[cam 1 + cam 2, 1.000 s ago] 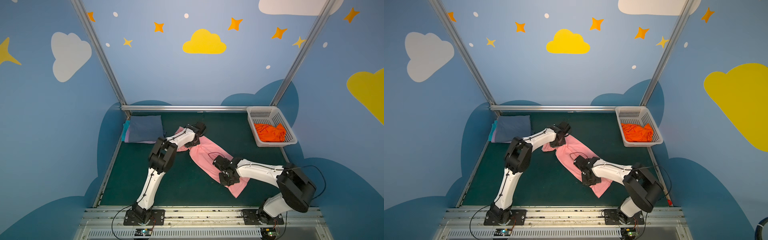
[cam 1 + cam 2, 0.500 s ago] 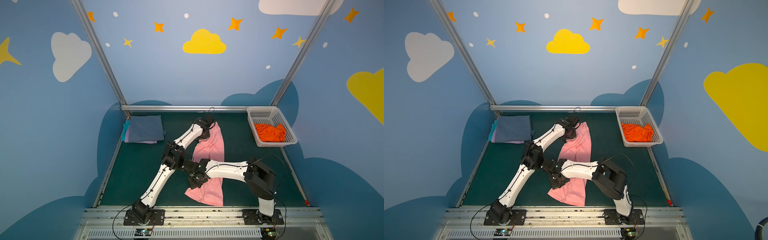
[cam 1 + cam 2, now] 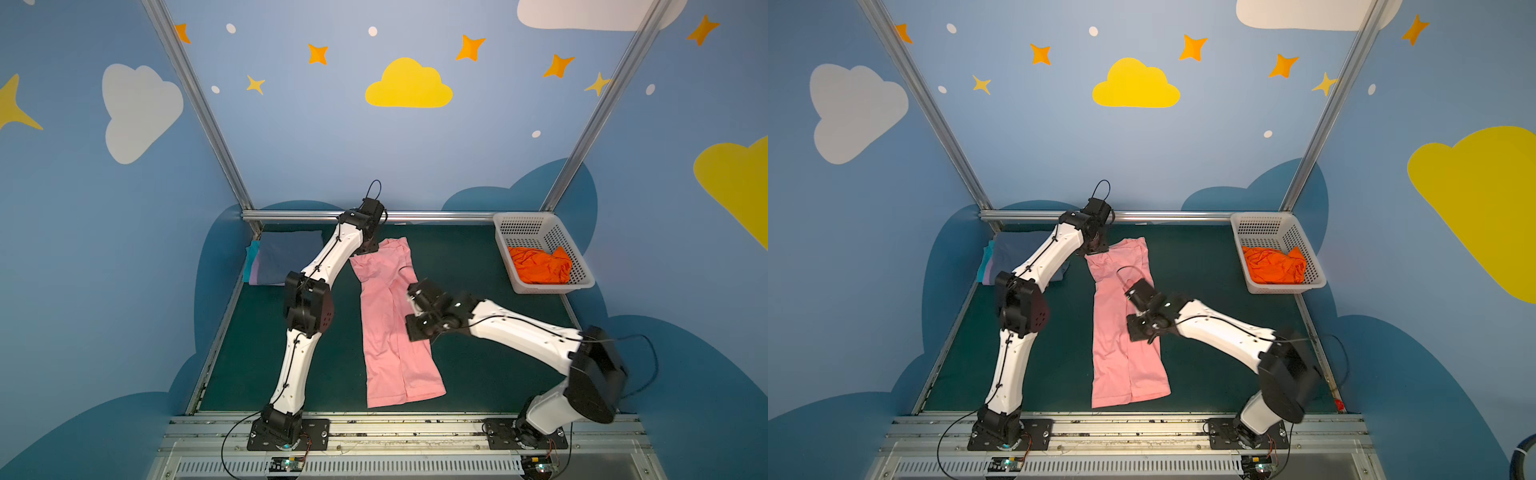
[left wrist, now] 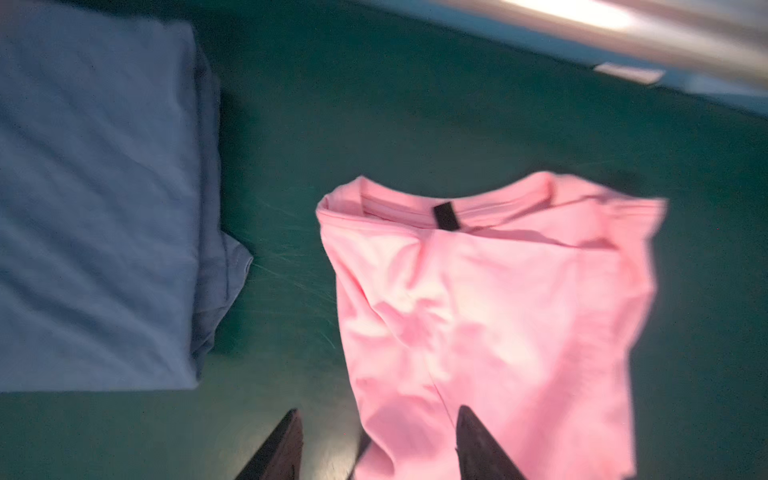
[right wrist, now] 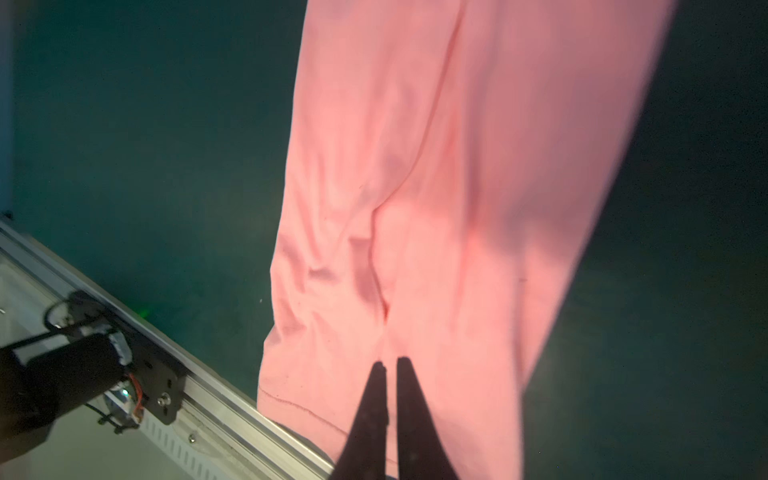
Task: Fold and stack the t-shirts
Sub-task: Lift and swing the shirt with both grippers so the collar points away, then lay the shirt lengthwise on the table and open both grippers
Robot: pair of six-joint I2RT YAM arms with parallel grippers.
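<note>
The light pink t-shirt (image 3: 390, 324) (image 3: 1121, 332) lies flat on the green mat as a long narrow strip, collar at the back, hem by the front rail. My left gripper (image 3: 370, 247) (image 4: 378, 415) stands open just above the collar end, with the shirt's edge (image 4: 498, 311) under its gap. Over the shirt's middle (image 5: 457, 166), my right gripper (image 3: 417, 332) (image 5: 390, 363) is shut to a thin slit and holds nothing. A slate-blue folded shirt (image 3: 291, 253) (image 4: 95, 187) tops the stack at the back left. An orange shirt (image 3: 540, 266) sits crumpled in the basket.
The white perforated basket (image 3: 523, 220) (image 3: 1262, 218) stands at the back right corner. A metal rail (image 3: 415, 216) runs along the mat's back edge and the arms' mounting rail (image 5: 232, 407) along the front, right at the shirt's hem.
The pink shirt swung from a diagonal to lie front to back. My left gripper opened and let go of the collar end. My right arm drew back right, its jaws parting slightly.
</note>
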